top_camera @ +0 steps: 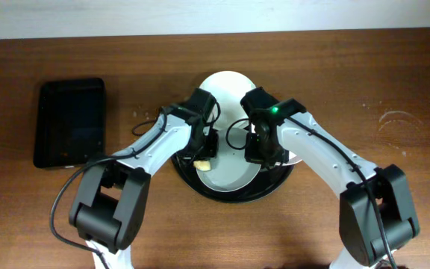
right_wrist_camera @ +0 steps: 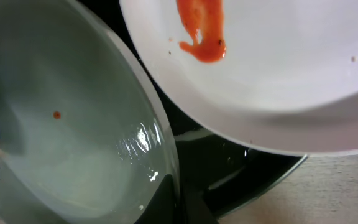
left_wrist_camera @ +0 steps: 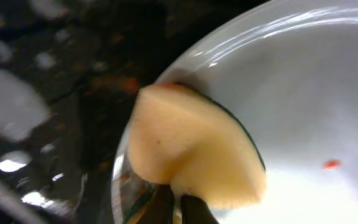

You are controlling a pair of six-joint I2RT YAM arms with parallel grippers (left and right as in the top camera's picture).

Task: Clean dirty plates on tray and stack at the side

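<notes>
- Three white plates are sitting on the round black tray [top_camera: 234, 199]. A tilted plate [top_camera: 234, 175] is leaning up over its middle, a smeared plate [right_wrist_camera: 278, 68] is lying at its right side, and a third plate [top_camera: 226, 84] is resting at the far side.
- The left gripper [top_camera: 204, 155] is clamping a yellow sponge [left_wrist_camera: 191, 155] with a green backing and pressing it against the tilted plate's inner face, just inside the rim.
- The right gripper [top_camera: 258, 153] is apparently pinching the tilted plate's opposite rim and propping it up. Its fingers are barely showing in the wrist view, so this is a judgement.
- The tilted plate is looking rigid, glossy and probably slick, and likely brittle if dropped. The raised rim is offering the only real hold, so the jaws should be reaching well across the lip, because scrubbing pressure could be levering it loose.
- An orange smear [right_wrist_camera: 201, 31] is marking the smeared plate, while only a tiny speck [right_wrist_camera: 56, 114] is showing on the tilted one.
</notes>
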